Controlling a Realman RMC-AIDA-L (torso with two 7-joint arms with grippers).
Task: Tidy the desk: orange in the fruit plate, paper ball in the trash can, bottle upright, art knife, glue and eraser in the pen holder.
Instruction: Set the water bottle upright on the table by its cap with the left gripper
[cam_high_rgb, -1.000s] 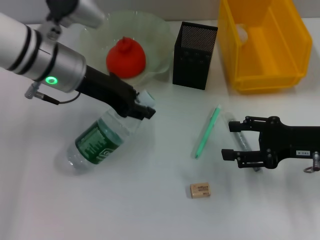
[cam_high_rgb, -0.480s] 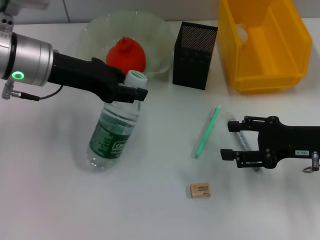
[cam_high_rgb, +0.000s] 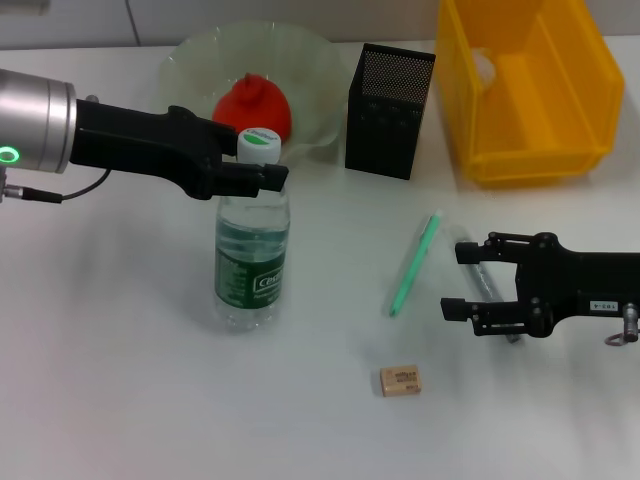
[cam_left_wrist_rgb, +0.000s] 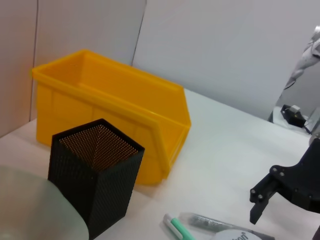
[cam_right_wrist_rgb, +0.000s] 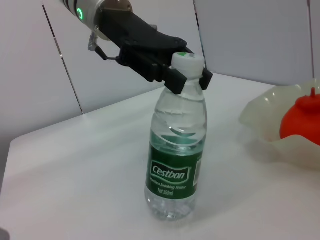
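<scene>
The bottle (cam_high_rgb: 252, 255) stands upright on the white worktop (cam_high_rgb: 120, 400), left of the middle, its green label facing forward. The left gripper (cam_high_rgb: 262, 170) reaches in from the left edge and is closed on the bottle's neck just under the white-and-green cap; the right wrist view shows the black fingers (cam_right_wrist_rgb: 172, 82) clamped on either side of the neck.

Behind the bottle, toward the back edge, sits the pale green fruit plate (cam_high_rgb: 320, 75) with the orange (cam_high_rgb: 252, 112) inside it. Just right of the plate stands the black mesh pen holder (cam_high_rgb: 389, 110), and the yellow trash can (cam_high_rgb: 530, 90) fills the back right corner. A small whitish shape shows on the trash can's inner wall; I cannot tell whether it is the paper ball.

The right gripper (cam_high_rgb: 478, 282) rests low near the right edge of the worktop, its two fingers spread wide and holding nothing. A greyish glue stick (cam_high_rgb: 484, 285) lies between those fingers, and a green art knife (cam_high_rgb: 415, 262) lies just to their left, slanting toward the trash can. The tan eraser (cam_high_rgb: 400, 380) lies apart from both, nearer the front edge, right of the middle
</scene>
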